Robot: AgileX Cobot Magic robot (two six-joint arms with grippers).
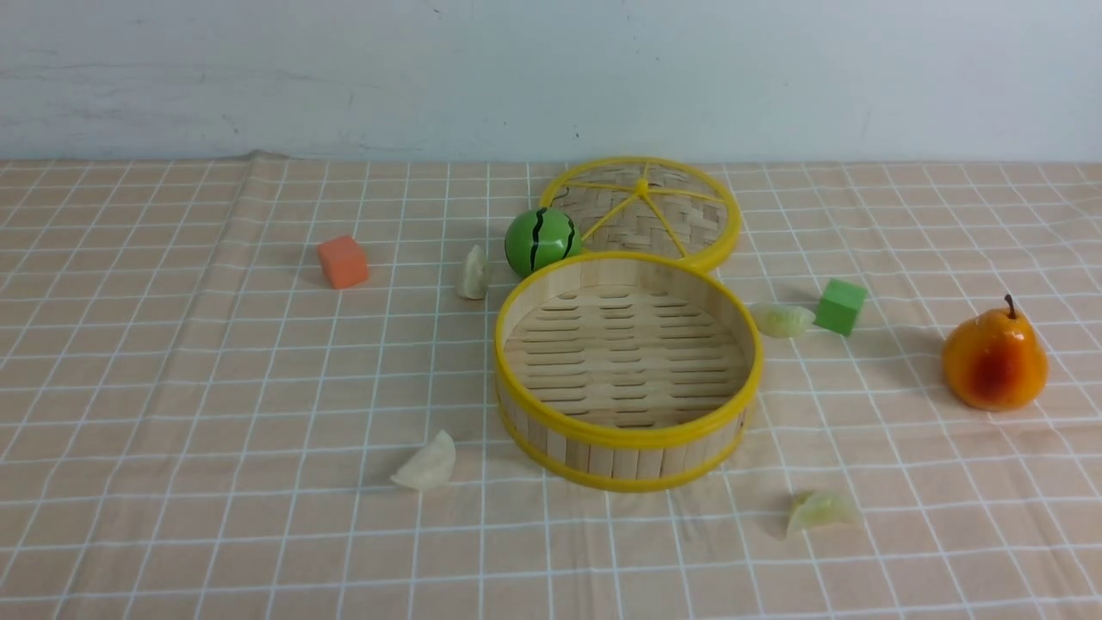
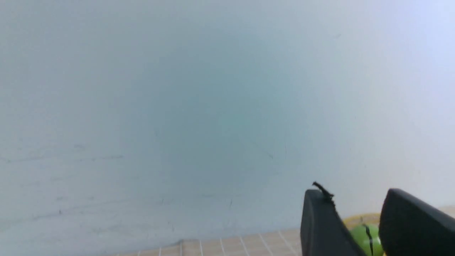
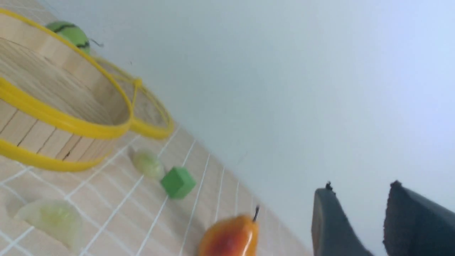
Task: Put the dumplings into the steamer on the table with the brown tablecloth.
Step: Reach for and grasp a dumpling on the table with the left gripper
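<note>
The steamer (image 1: 627, 430) stands empty at the middle of the brown tablecloth (image 1: 172, 387). Four dumplings lie around it: a white one (image 1: 473, 273) at its far left, a white one (image 1: 427, 463) at its near left, a green one (image 1: 782, 319) at its right and a green one (image 1: 820, 511) at its near right. No gripper shows in the front view. My left gripper (image 2: 355, 199) is open and empty, raised, facing the wall. My right gripper (image 3: 359, 193) is open and empty, above the cloth; its view shows the steamer (image 3: 53, 117) and both green dumplings (image 3: 147, 163) (image 3: 53, 217).
The woven lid (image 1: 644, 209) lies flat behind the steamer, with a green striped ball (image 1: 541, 240) at its left. An orange cube (image 1: 343, 262) sits far left, a green cube (image 1: 840, 306) right of the steamer, a toy pear (image 1: 994, 359) at far right.
</note>
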